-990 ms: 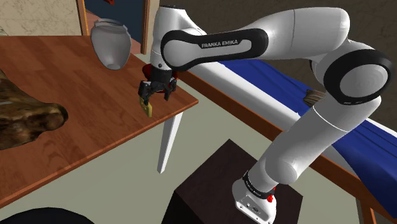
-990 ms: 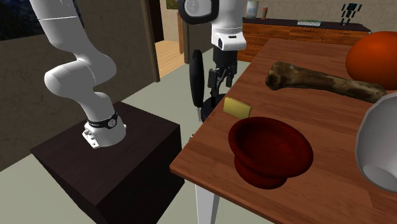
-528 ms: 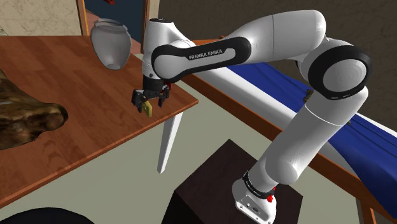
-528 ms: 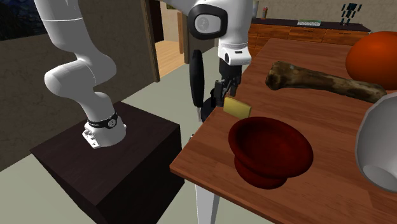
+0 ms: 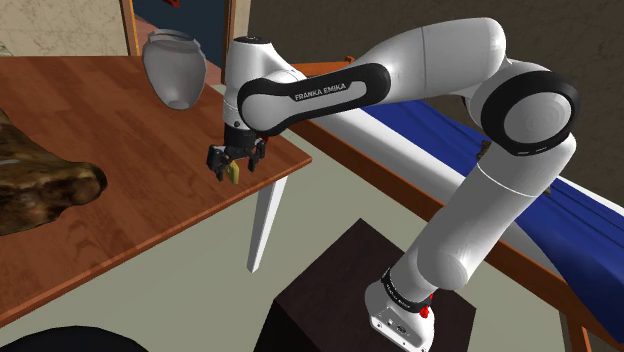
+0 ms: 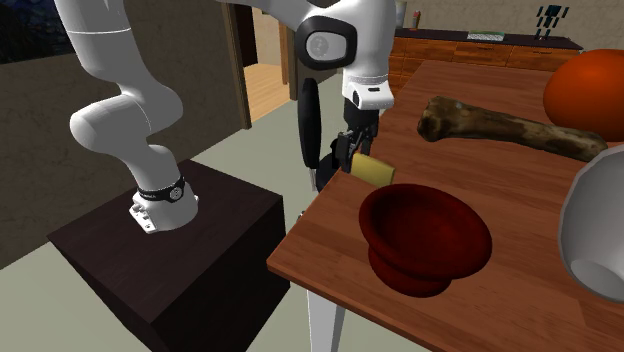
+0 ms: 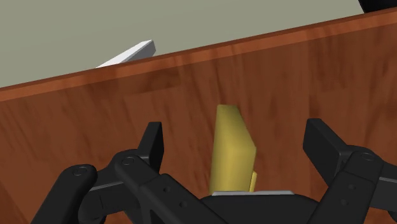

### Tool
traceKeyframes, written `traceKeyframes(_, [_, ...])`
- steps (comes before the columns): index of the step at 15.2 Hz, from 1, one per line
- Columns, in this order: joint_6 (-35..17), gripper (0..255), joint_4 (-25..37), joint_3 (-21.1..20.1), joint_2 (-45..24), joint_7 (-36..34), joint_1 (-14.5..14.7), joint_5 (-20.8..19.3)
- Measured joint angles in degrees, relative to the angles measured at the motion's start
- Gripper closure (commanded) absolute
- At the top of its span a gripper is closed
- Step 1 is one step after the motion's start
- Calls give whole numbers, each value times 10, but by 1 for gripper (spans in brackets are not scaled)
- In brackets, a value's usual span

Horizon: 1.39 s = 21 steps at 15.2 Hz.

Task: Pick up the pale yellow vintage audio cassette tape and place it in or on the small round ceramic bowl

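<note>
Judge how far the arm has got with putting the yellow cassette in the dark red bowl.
Done: the gripper sits astride the cassette. In hand: the grasp; fingers open, not touching it. Left: close, lift, carry to the empty bowl.

On the brown wooden bench [image 5: 100,120] stand a grey vase [image 5: 174,66], a gnarled brown log [image 6: 510,125] and an orange round thing [image 6: 585,85], and a blue-covered bed [image 5: 420,120] lies beside the bench.
</note>
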<state>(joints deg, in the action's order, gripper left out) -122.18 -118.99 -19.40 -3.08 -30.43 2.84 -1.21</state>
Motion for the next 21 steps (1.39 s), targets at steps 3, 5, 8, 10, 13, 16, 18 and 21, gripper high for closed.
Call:
traceKeyframes(3, [0,255,0,0,0,0,0,0])
traceKeyframes(5, [0,255,0,0,0,0,0,0])
traceKeyframes(8, [0,255,0,0,0,0,0,0])
traceKeyframes(10, [0,255,0,0,0,0,0,0])
traceKeyframes(13, [4,255,3,0,1,0,0,1])
traceKeyframes(16, [20,255,13,0,8,3,-1,3])
traceKeyframes(18, [35,255,21,1,15,5,-1,6])
traceKeyframes(21, [57,255,38,0,21,6,-1,9])
